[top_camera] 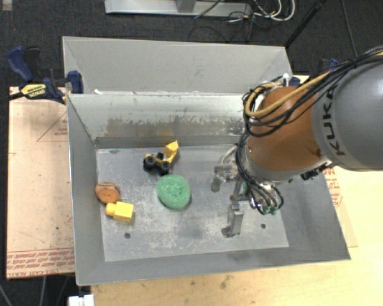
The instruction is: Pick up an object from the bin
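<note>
green disc (pixel 173 192), yellow block (pixel 120 211), brown lump (pixel 106 192)

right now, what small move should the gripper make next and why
Probably a short shift toward the view's left, to above the green round thing. The gripper hangs with its fingers apart over bare bin floor, nothing between them. The green thing lies nearest and clear of the black and yellow toy, so it looks easiest to close on.

In the bin (pixel 179 116), a toy vehicle (pixel 161 159) lies at 11 o'clock of a round disc (pixel 174 192). At the disc's 9 o'clock sits a lump (pixel 106 192), with a block (pixel 120 211) just beside it at 5 o'clock. The gripper (pixel 225 203) is at the disc's 3 o'clock.
</note>
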Action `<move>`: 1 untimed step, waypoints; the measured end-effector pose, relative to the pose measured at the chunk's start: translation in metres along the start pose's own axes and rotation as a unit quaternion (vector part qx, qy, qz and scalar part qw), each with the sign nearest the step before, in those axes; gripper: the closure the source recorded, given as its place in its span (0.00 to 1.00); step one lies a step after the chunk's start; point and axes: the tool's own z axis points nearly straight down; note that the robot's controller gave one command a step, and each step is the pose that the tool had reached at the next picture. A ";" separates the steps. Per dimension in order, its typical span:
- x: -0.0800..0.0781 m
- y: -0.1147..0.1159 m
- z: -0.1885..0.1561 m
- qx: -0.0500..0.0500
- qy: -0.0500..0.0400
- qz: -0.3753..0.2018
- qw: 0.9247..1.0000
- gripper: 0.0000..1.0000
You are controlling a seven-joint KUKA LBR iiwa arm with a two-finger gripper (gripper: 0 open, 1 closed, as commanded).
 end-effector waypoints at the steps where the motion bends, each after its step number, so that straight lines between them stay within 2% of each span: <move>1: -0.002 0.000 -0.004 0.000 -0.004 0.000 1.000 0.00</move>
